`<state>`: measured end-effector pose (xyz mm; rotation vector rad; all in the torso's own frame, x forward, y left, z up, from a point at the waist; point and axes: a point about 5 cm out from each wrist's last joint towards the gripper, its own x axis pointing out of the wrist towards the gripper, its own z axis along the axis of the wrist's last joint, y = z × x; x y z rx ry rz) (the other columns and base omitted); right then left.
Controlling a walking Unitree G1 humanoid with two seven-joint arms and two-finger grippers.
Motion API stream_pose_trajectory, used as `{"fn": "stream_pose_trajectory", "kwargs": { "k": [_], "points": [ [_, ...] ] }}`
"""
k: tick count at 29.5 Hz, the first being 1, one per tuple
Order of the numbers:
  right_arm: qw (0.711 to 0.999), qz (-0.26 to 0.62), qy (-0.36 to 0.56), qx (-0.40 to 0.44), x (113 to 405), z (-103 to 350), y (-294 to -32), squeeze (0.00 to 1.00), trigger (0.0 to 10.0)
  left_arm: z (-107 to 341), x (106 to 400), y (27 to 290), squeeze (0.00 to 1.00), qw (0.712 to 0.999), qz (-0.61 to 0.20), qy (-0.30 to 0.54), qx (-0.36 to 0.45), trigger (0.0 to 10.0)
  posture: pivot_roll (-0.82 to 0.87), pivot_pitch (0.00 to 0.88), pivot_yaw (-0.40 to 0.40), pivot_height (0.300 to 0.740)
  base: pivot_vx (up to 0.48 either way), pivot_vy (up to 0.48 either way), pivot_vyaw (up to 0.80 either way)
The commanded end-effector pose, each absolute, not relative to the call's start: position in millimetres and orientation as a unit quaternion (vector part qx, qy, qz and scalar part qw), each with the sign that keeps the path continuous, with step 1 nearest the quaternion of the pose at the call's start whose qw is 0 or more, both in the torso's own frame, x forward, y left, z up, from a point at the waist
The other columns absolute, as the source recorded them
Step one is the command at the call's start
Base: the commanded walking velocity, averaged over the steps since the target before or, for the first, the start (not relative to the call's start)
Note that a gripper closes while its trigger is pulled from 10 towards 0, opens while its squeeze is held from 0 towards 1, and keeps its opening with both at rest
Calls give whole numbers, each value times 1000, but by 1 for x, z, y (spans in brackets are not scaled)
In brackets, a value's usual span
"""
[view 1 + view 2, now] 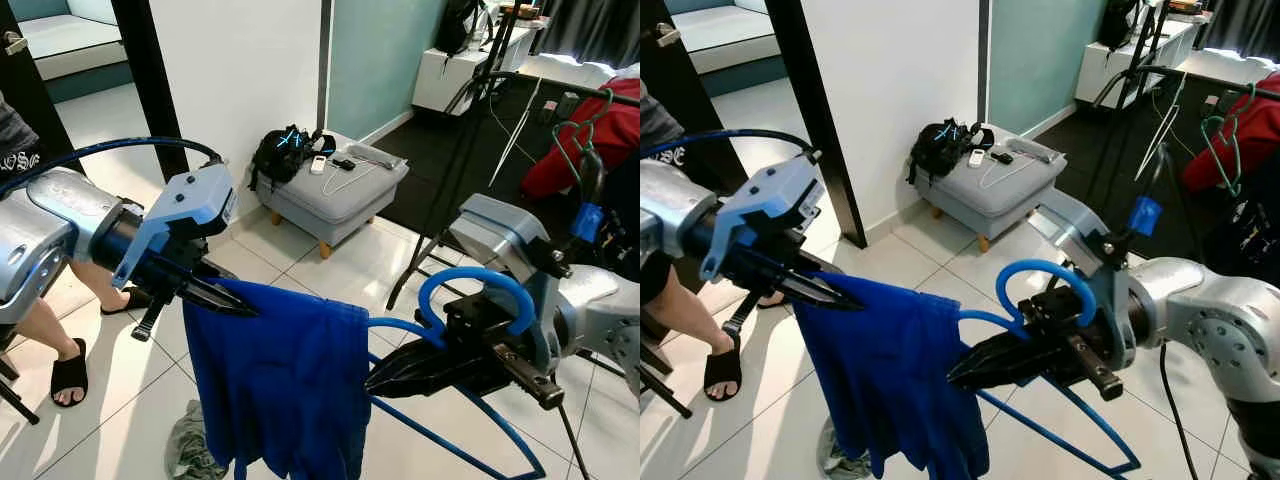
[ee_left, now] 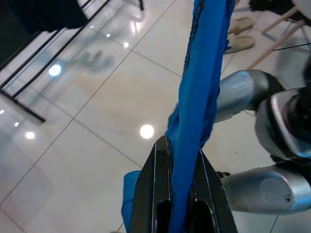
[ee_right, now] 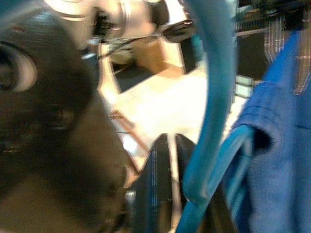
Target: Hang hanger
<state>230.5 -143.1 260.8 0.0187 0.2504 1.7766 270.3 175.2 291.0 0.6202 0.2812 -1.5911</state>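
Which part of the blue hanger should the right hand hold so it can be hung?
Probably the neck just under the hook, where the right hand sits now, coming from the robot's side. That leaves the hook's curve free above, while the shirt covers the hanger's other shoulder.

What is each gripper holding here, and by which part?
Left gripper pinches the blue garment's upper edge. Right gripper holds the blue hanger just below its hook.

Both arms are clad in rounded silver housings; pale blue angular brackets are mounted at the wrists; the left gripper and right gripper are each formed of two long, tapered black fingers; a thin dark cable is looped over the left forearm.
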Motion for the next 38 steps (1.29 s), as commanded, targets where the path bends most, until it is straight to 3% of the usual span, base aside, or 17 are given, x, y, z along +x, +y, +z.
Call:
{"fn": "stream_pose_trajectory", "kwargs": {
  "k": [1,3,9,15,17,21,22,23,24,27,28,31,32,33,34,35,38],
  "points": [
    [654,750,96,-7,241,260,-149,1000,10000,287,274,178,0,658,-692,123,269,0,-78,0,-7,740,0,0,0],
    [681,727,93,-8,250,258,-158,1000,10000,285,276,183,0,669,-683,127,263,0,-76,0,-6,740,0,0,0],
    [701,707,92,-8,254,259,-171,1000,10000,282,280,188,0,684,-670,130,258,0,-76,0,-6,740,0,0,0],
    [740,664,105,-14,259,254,-200,1000,10000,274,291,203,0,720,-635,138,245,0,-79,0,-3,740,0,0,0],
    [787,606,108,-25,266,244,-219,1000,10000,261,300,213,0,752,-600,142,232,0,-84,0,2,740,0,0,0],
    [822,560,97,-34,274,235,-227,1000,10000,252,307,217,0,779,-572,137,215,0,-86,0,5,740,0,0,0],
    [845,528,81,-43,280,231,-227,875,10000,245,310,216,0,796,-556,132,199,0,-85,0,12,740,0,0,0],
    [845,528,81,-43,280,231,-227,875,10000,245,310,216,0,796,-556,132,199,0,-85,0,12,740,0,0,0],
    [874,480,60,-40,290,227,-227,82,10000,238,314,214,0,819,-531,126,178,0,-82,0,17,740,0,0,0],
    [892,447,48,-35,297,225,-226,82,10000,232,317,213,0,833,-514,124,163,0,-82,0,17,740,0,0,0],
    [915,403,24,-20,307,224,-222,0,10000,223,320,208,0,856,-485,117,136,0,-69,0,21,740,0,0,0],
    [943,332,-23,18,325,222,-208,0,10000,201,324,195,0,901,-414,106,71,0,-59,0,25,740,0,0,0],
    [943,332,-23,18,325,222,-208,0,10000,201,324,195,0,901,-414,106,71,0,-59,0,25,740,0,0,0],
    [948,313,-43,30,332,222,-201,0,10000,193,323,192,0,913,-389,105,60,3373,-37,0,29,740,0,0,0],
    [948,313,-43,30,332,222,-201,0,10000,193,323,192,0,913,-389,105,60,3373,-37,0,29,740,0,0,0],
    [953,292,-62,45,340,222,-193,0,10000,186,321,188,0,925,-364,101,32,10000,-32,0,30,740,0,0,0],
    [955,273,-97,63,351,224,-174,0,10000,177,315,186,0,942,-323,93,6,10000,5,0,30,740,0,0,0]
  ]
}}
